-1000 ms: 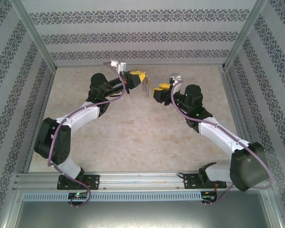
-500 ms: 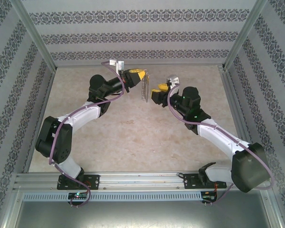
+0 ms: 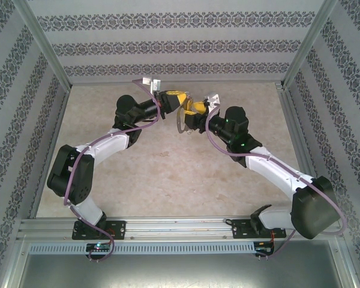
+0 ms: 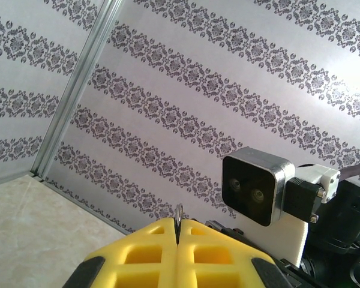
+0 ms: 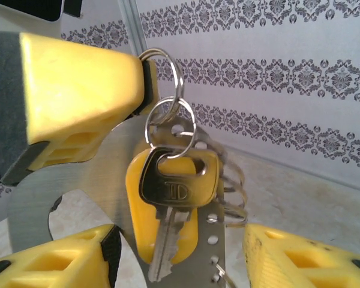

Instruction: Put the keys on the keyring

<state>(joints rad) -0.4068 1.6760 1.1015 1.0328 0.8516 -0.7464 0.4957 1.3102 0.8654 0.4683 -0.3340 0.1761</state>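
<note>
My left gripper (image 3: 177,99) (image 4: 178,224) is shut on the top ring of the keyring (image 5: 165,71), and a thin sliver of that ring (image 4: 178,213) pokes out between the yellow pads. Below it hang linked split rings, a flat grey metal plate (image 5: 213,243) with small holes, and a key (image 5: 179,183) with a brass head and silver blade. The key hangs on a small ring (image 5: 171,126). My right gripper (image 3: 190,111) (image 5: 180,255) is open, its yellow fingers on either side of the hanging key and plate, touching neither. From above, the keyring (image 3: 180,123) dangles between both grippers.
Both arms meet above the far middle of the beige table (image 3: 168,174). Patterned walls (image 3: 180,48) and metal frame posts (image 3: 45,48) close in the back and sides. The right wrist camera housing (image 4: 255,186) sits close to my left fingers.
The right gripper has moved left and slightly back, closing the gap to the left gripper, and now straddles the hanging keyring. The left gripper shifted a little and kept its hold.
</note>
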